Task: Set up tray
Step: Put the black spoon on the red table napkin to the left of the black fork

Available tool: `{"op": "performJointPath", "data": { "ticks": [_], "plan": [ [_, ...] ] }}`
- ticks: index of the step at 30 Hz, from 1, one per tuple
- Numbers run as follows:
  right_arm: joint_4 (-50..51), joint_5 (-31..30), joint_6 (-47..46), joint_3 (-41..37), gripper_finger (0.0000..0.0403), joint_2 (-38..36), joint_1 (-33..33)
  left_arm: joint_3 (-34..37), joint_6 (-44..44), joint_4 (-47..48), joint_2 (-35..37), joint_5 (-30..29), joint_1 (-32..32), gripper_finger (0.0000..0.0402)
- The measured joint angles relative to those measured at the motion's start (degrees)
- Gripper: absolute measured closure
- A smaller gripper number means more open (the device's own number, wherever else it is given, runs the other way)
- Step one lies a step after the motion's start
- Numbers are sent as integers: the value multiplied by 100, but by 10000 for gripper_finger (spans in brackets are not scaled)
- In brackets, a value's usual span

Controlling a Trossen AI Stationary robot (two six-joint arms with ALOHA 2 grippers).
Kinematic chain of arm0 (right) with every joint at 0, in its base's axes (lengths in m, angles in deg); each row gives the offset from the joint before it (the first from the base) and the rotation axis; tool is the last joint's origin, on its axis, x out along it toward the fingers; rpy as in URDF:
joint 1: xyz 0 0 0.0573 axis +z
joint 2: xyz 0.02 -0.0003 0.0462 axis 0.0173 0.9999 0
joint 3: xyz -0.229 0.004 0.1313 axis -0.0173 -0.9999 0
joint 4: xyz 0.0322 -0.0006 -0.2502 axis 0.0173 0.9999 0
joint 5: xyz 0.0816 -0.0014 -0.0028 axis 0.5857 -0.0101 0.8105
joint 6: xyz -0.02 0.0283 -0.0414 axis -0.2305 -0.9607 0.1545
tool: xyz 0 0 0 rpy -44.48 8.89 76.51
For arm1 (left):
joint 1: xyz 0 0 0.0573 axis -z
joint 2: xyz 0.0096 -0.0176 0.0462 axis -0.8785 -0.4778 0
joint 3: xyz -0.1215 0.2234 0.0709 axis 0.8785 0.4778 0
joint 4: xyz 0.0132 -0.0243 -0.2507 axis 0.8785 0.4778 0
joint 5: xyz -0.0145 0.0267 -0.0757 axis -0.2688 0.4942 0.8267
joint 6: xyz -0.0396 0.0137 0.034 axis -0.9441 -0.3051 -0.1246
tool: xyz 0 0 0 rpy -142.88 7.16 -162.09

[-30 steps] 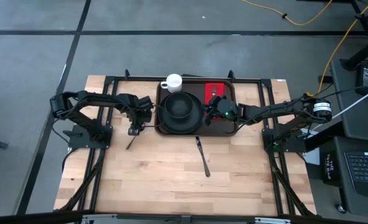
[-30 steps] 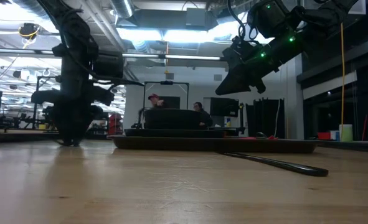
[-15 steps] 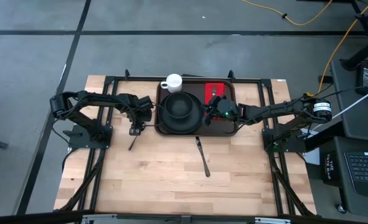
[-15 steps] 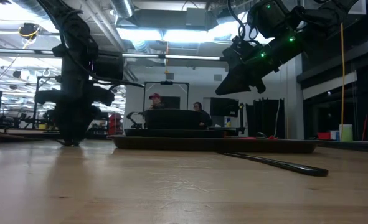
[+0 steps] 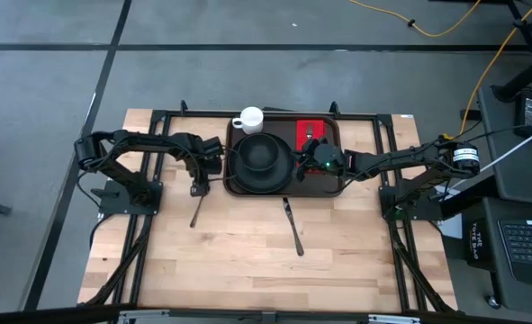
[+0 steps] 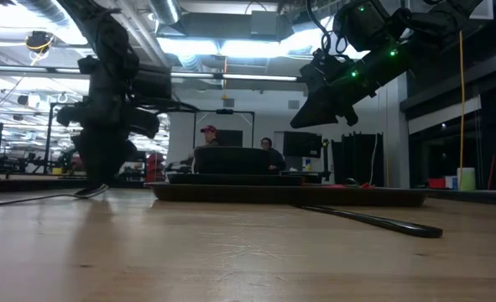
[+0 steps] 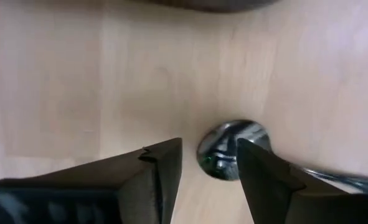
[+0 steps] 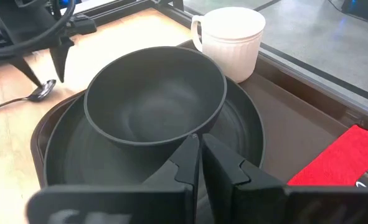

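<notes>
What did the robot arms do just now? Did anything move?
The left gripper moved a little away from the spoon lying on the table, its fingers open, the spoon's bowl just past them. The right gripper stayed shut over the tray. Bowl, mug and knife stayed put.

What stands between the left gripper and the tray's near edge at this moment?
Nothing visible does. The left gripper hangs open over bare wood just left of the tray, above the bowl end of a spoon lying on the table. The spoon lies beneath the gripper, not toward the tray. The right gripper is shut above the plate.
</notes>
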Motion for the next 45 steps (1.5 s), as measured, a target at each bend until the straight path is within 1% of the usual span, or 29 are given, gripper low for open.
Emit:
{"op": "performJointPath", "data": {
  "ticks": [2, 9, 14, 19, 23, 35, 39, 45],
  "plan": [
    [2, 0, 0, 0, 377, 0, 0, 6, 0, 71, -2, 111, 3, 258],
    [0, 4, 0, 2, 377, 0, 1, 4, 73, 56, 1, 86, 3, 258],
    [-1, 115, 0, 0, 377, 0, 0, 2, 214, 51, -7, 75, 2, 258],
    [-1, 116, 0, 2, 377, 0, 1, 1, 221, 68, -190, 74, 2, 258],
    [-1, 114, 0, 2, 377, 0, 0, -20, 456, 79, -324, 77, 2, 258],
    [-1, 113, 0, 2, 377, 0, 2, -12, 529, 81, -255, 77, 2, 261],
    [-1, 111, 0, 2, 377, 0, 0, -12, 542, 86, -253, 101, 2, 285],
    [-1, 111, 0, 2, 377, 0, 0, -9, 578, 97, -246, 154, 0, 352]
  ]
}}
